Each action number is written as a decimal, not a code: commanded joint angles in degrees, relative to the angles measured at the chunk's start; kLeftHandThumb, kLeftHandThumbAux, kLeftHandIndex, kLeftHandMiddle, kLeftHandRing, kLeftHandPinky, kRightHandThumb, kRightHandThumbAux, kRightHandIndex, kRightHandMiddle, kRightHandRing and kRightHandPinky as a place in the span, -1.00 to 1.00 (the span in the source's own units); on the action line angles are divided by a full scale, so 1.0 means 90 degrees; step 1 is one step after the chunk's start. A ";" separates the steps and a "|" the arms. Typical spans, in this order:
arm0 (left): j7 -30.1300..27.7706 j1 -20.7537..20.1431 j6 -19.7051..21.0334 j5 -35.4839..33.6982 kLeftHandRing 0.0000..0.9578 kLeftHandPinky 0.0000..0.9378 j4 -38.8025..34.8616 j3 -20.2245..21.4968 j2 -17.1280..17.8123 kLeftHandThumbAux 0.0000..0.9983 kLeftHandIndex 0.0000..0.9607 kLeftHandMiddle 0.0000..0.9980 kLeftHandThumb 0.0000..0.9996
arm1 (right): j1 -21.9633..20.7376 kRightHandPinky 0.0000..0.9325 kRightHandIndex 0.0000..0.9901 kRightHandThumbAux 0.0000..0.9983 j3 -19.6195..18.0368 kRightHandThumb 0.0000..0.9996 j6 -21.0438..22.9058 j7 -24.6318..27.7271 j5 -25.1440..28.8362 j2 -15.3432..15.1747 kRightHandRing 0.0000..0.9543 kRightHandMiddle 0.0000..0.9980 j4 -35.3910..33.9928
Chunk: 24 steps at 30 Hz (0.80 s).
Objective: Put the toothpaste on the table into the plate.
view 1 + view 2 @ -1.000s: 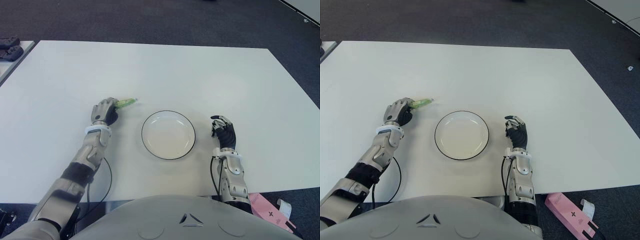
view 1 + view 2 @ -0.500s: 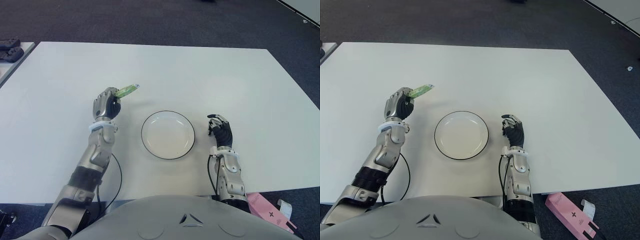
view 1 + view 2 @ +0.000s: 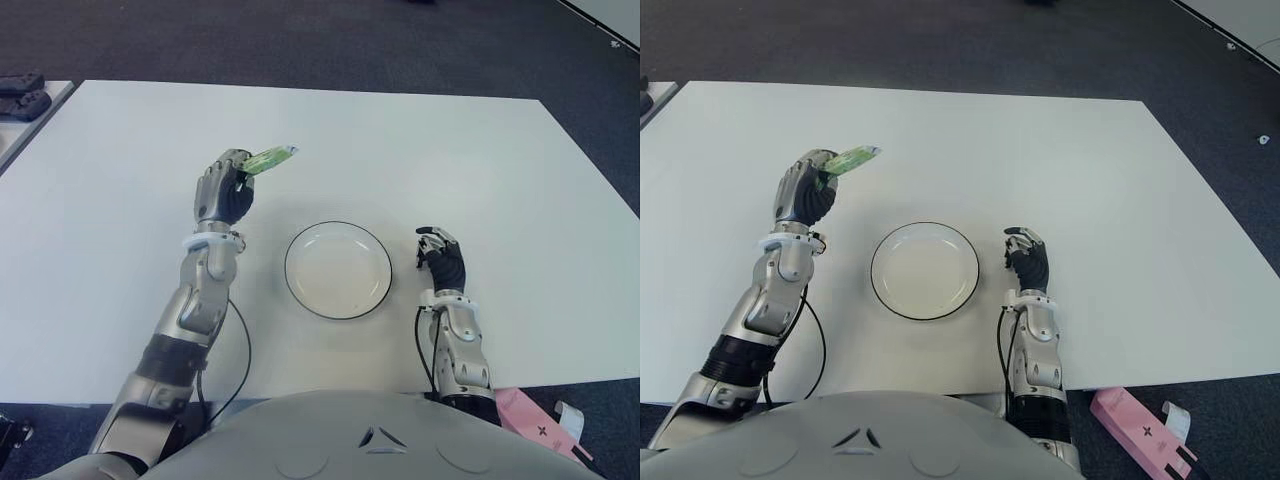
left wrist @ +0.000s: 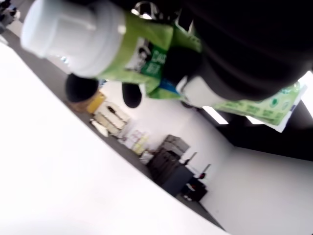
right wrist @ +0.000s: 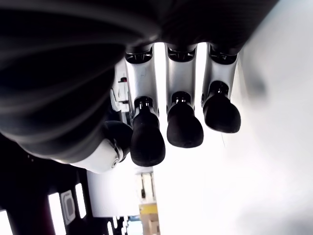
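A green toothpaste tube [image 3: 268, 158] with a white cap [image 4: 68, 29] is held in my left hand [image 3: 224, 190], which is shut around it. The hand is raised above the white table [image 3: 450, 160], to the left of the plate and a little behind it. The tube's flat crimped end points away to the right. The white plate [image 3: 338, 270] with a dark rim sits in front of me and has nothing in it. My right hand [image 3: 443, 262] shows just right of the plate, fingers relaxed [image 5: 183, 127] and holding nothing.
A black cable [image 3: 235, 360] loops beside my left forearm near the table's front edge. A pink box [image 3: 535, 420] lies below the table's front right corner. Dark objects [image 3: 20, 95] sit on another surface at the far left.
My left hand has lifted the toothpaste off the table, moving up and away from me and slightly right. The right hand has barely moved.
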 commanded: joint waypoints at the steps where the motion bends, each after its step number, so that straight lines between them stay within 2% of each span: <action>1: -0.0198 0.0015 -0.0763 -0.0160 0.95 0.91 -0.0079 -0.0154 0.0187 0.33 -0.13 0.08 0.71 | 0.0122 0.65 -0.12 0.45 -0.0035 0.40 0.0320 0.0010 0.0090 0.0064 0.63 0.57 0.0301; 7: -0.0261 -0.0069 -0.1350 -0.0171 0.94 0.90 0.0029 -0.0236 0.0273 0.33 -0.13 0.08 0.71 | 0.0083 0.65 -0.12 0.45 -0.0049 0.40 0.0299 -0.0004 0.0095 0.0078 0.63 0.57 0.0346; 17: -0.0505 -0.0345 -0.2114 0.0202 0.92 0.88 0.0187 -0.0798 0.0395 0.33 -0.13 0.08 0.71 | 0.0057 0.67 -0.12 0.45 -0.0042 0.40 0.0338 -0.0010 0.0075 0.0075 0.63 0.57 0.0317; 24: -0.1155 -0.0436 -0.2593 0.0056 0.89 0.88 0.0494 -0.1199 0.0477 0.33 -0.14 0.08 0.71 | 0.0066 0.67 -0.12 0.46 -0.0033 0.41 0.0372 0.0035 0.0086 0.0058 0.64 0.58 0.0279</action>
